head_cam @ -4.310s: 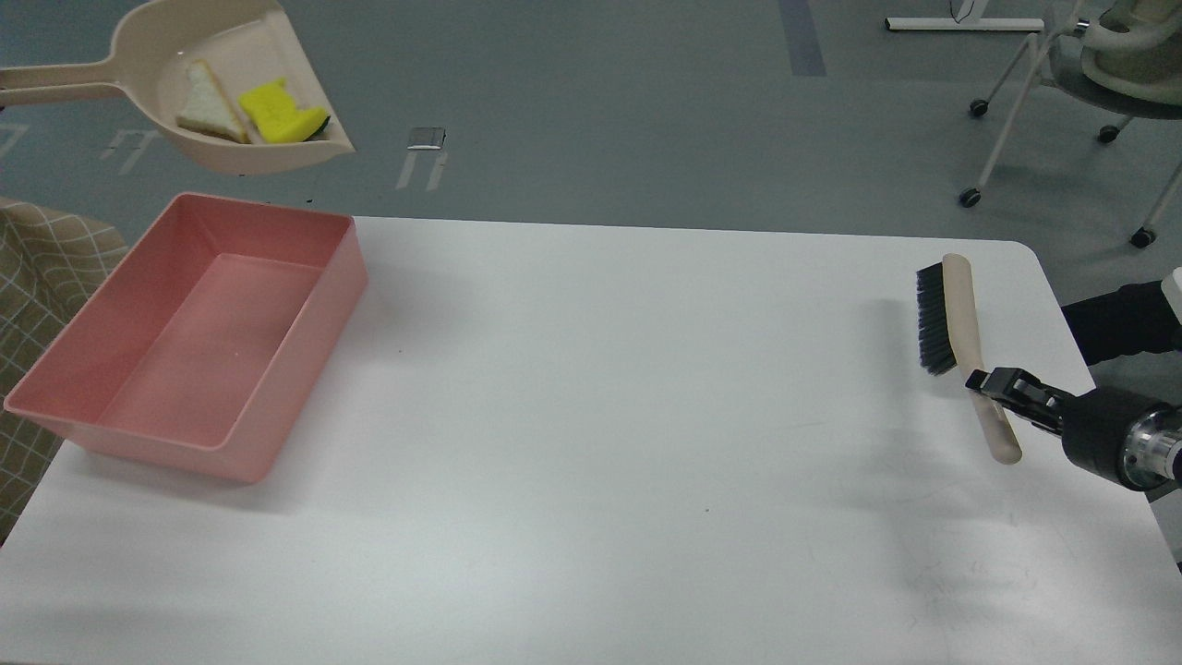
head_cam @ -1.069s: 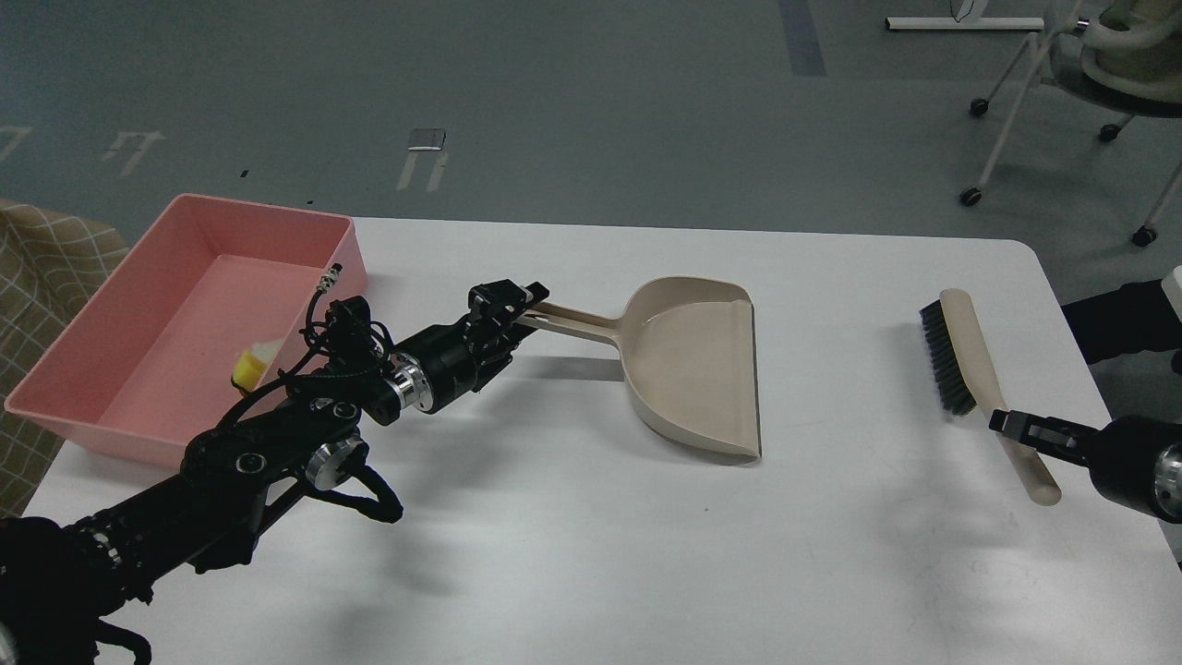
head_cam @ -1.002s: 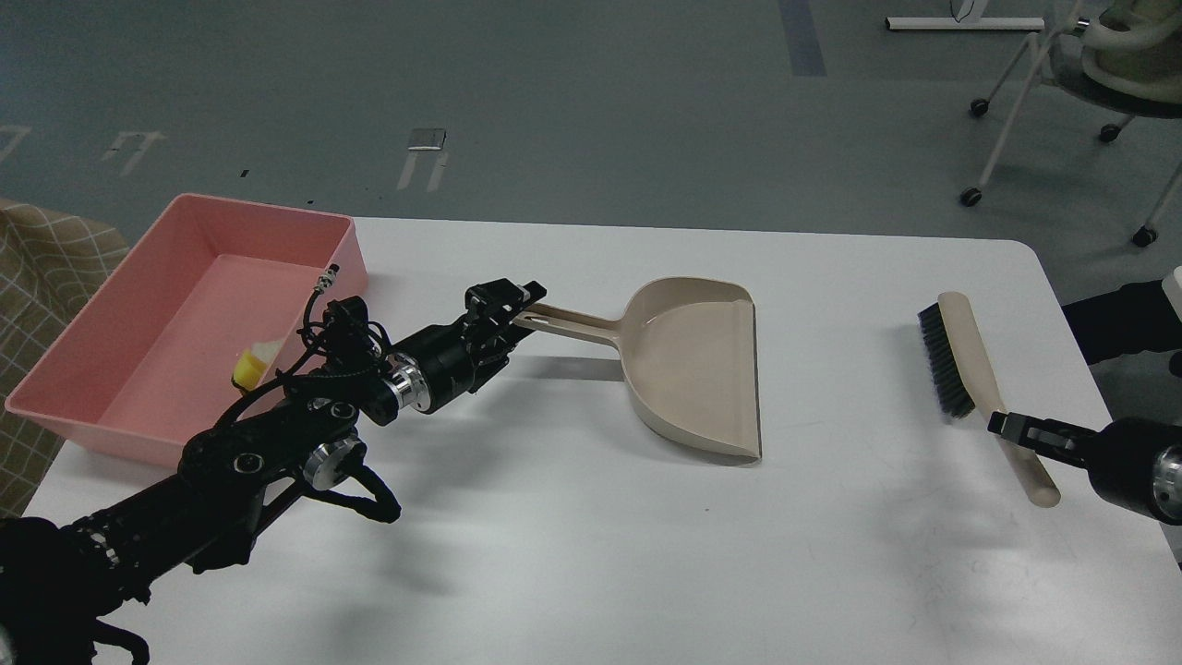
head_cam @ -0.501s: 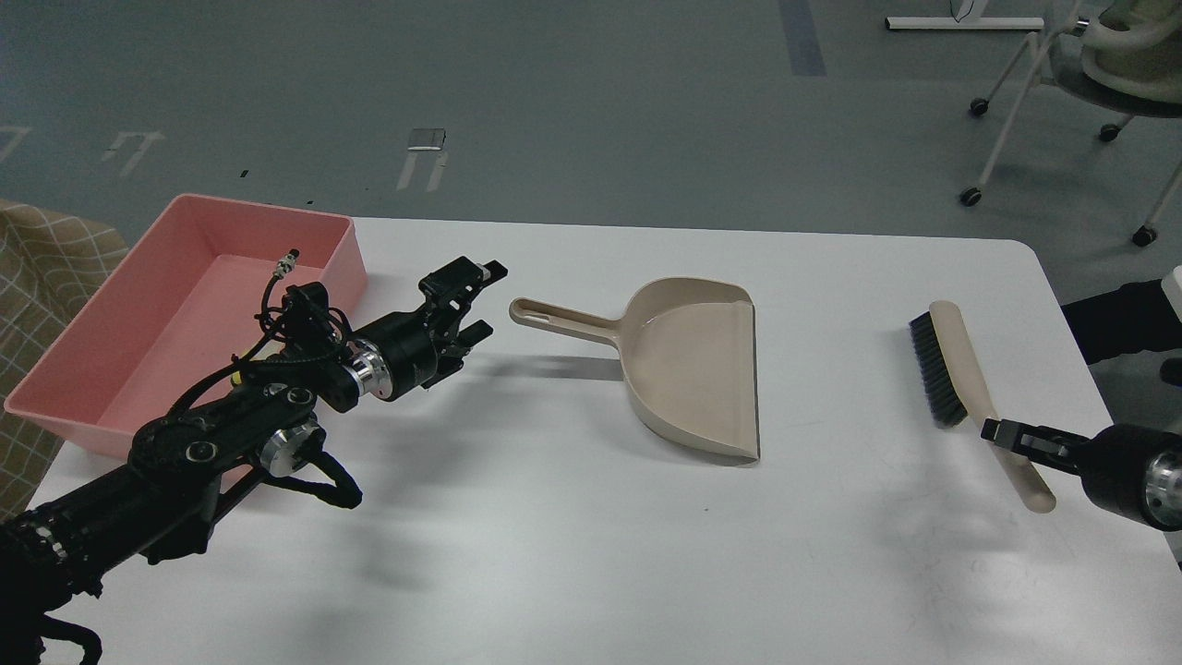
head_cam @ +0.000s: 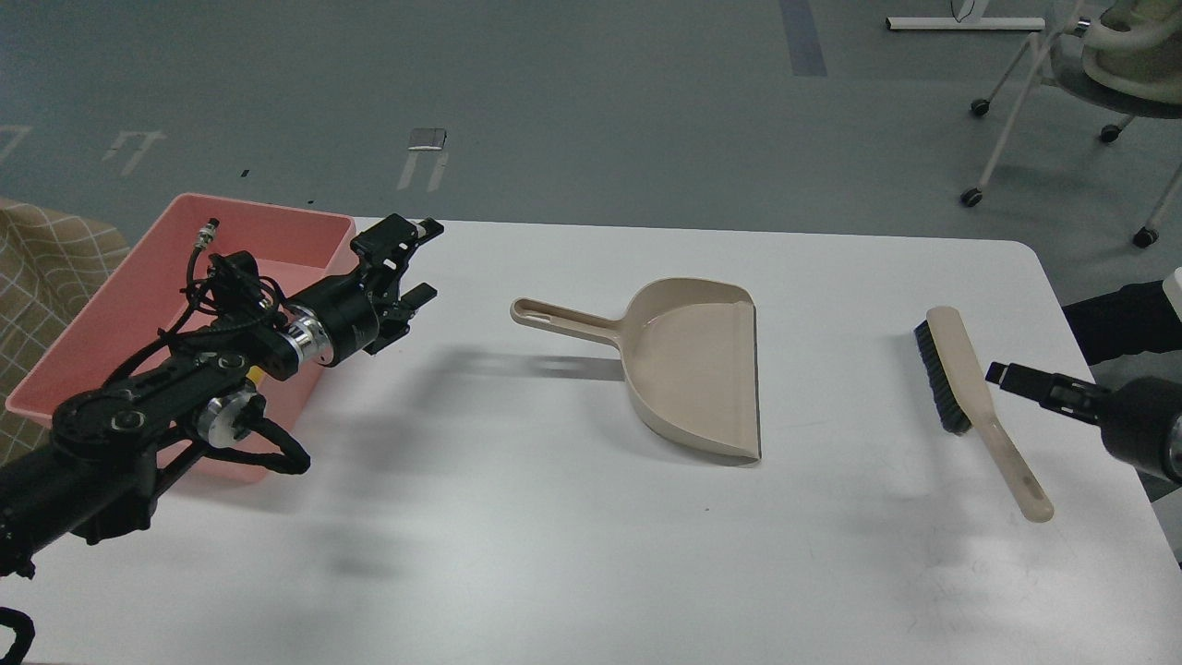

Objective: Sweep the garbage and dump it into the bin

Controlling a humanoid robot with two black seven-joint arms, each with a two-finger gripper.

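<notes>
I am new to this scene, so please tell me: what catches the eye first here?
The beige dustpan lies empty in the middle of the white table. The pink bin stands at the far left, partly behind the left gripper with jaws open. A brush lies at the right.

Bright, even overhead lighting; soft diffuse shadows under left arm [head_cam: 185,369] and beside dustpan [head_cam: 693,369] on white table [head_cam: 591,554]. Sharp focus throughout, mild sheen, no glare.

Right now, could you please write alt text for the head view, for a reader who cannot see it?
An empty beige dustpan and a brush lie on a white table, each apart from a robot hand. The left hand is open beside a pink bin.
</notes>
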